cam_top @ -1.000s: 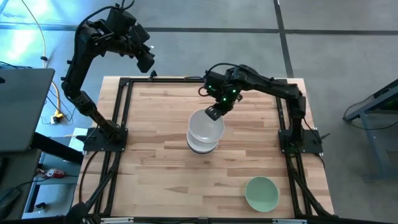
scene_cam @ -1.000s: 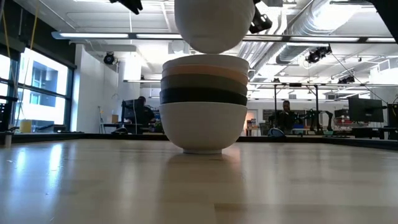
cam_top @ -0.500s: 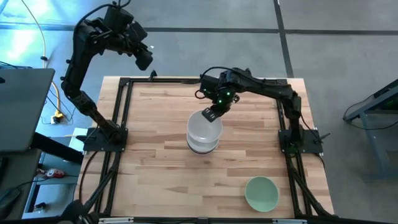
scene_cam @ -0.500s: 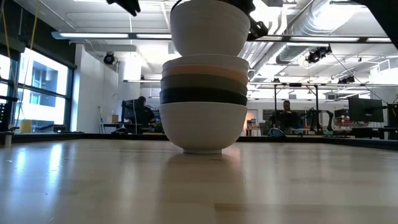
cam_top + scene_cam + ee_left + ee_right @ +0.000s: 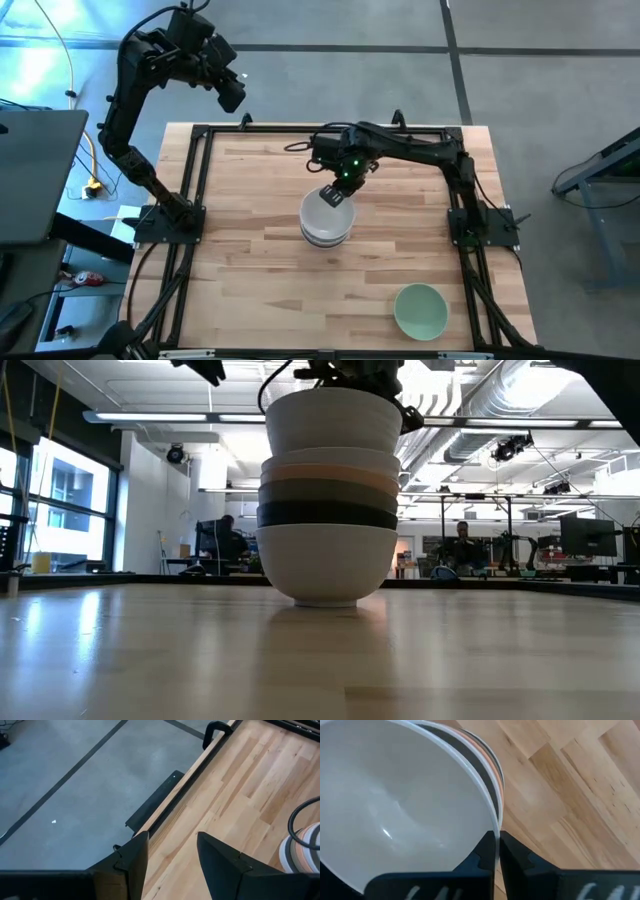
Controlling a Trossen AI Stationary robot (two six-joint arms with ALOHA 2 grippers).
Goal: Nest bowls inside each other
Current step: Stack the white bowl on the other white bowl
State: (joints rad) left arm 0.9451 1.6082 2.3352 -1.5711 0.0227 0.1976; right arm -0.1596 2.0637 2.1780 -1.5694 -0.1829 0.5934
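A stack of bowls (image 5: 327,560) stands mid-table on its white bottom bowl, with black, olive-grey, peach-orange and white ones nested above. My right gripper (image 5: 335,195) is shut on another white bowl (image 5: 330,420), whose lower part dips into the stack's top bowl. A pale green bowl (image 5: 420,310) sits alone near the front right. My left gripper (image 5: 235,100) hangs open, high beyond the table's far left corner, touching nothing. My right gripper pinches the white bowl's rim (image 5: 494,831) on the bowl's far side, one finger inside the bowl and one outside. The fingers come from above, pointing down. The bowl stays upright over the stack (image 5: 492,767); whether it rests on the bowl beneath cannot be told.
A black metal frame (image 5: 200,180) runs round the wooden tabletop. Bare wood lies left of and in front of the stack. People and desks show in the room beyond the table in the low view.
My right gripper has gone down and a little toward the table's left with the white bowl. The bowl, which hung clear above the stack, now sits with its base sunk into the top bowl. The stack has stayed where it was.
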